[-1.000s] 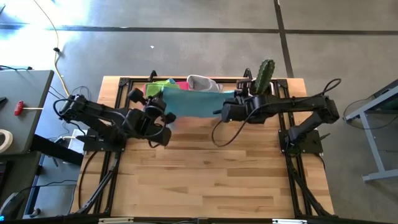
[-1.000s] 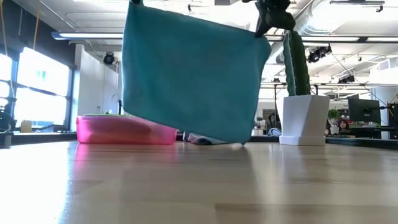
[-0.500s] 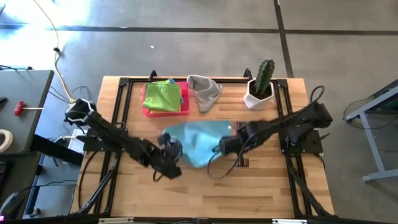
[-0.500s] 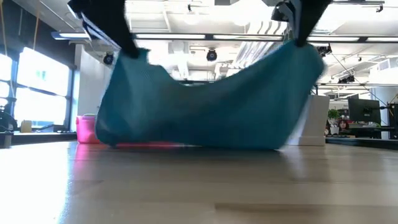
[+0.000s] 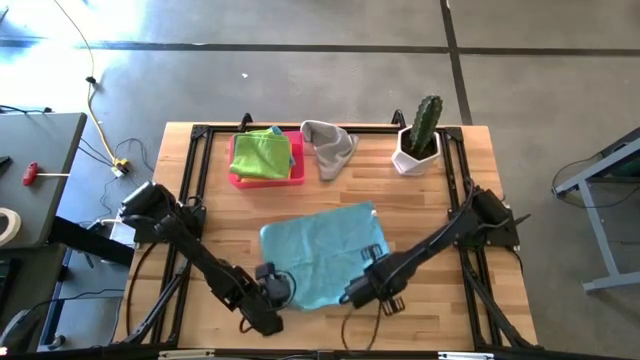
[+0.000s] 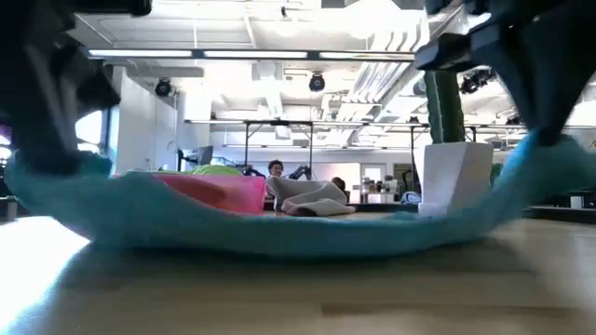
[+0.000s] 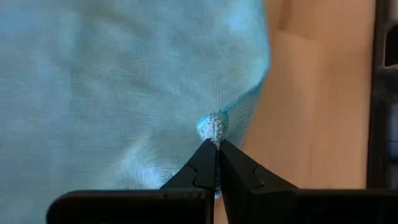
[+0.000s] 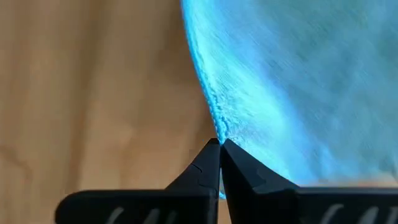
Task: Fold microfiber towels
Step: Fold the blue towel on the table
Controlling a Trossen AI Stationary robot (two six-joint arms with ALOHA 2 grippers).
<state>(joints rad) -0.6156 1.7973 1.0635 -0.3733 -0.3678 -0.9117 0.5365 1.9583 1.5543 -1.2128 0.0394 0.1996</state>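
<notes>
A light blue microfiber towel (image 5: 322, 252) lies spread out in the middle of the table. Its far and middle parts (image 6: 279, 234) rest on the wood. Its two near corners are raised a little. My left gripper (image 5: 281, 289) is shut on the near left corner, and my right gripper (image 5: 360, 290) is shut on the near right corner. A lime-green towel (image 5: 264, 152) lies in the pink tray (image 5: 297, 172) at the far left. A grey towel (image 5: 328, 146) lies crumpled on the table beside the tray. My left gripper pinches the towel's near left corner (image 7: 212, 126) between its two fingertips, which slant down from the near side. The corner bunches into a small knob at the tips. It is held a little above the table, and the cloth sags from it. My right gripper pinches the towel's near right corner at its edge (image 8: 216, 132) between its two fingertips, which point down from above. That corner (image 6: 545, 158) is lifted off the wood. The cloth slopes down from it to the table.
A cactus in a white pot (image 5: 420, 140) stands at the far right. The black frame rails (image 5: 452, 190) run along the table's sides and far edge. Bare wood shows along the near edge (image 5: 330, 325) and on both sides of the blue towel.
Both grippers have gone down and toward the table's near edge with the blue towel between them, and they have tipped downward. The towel hung upright above the far side. It has been drawn out flat on the table, with only its near corners off the wood.
</notes>
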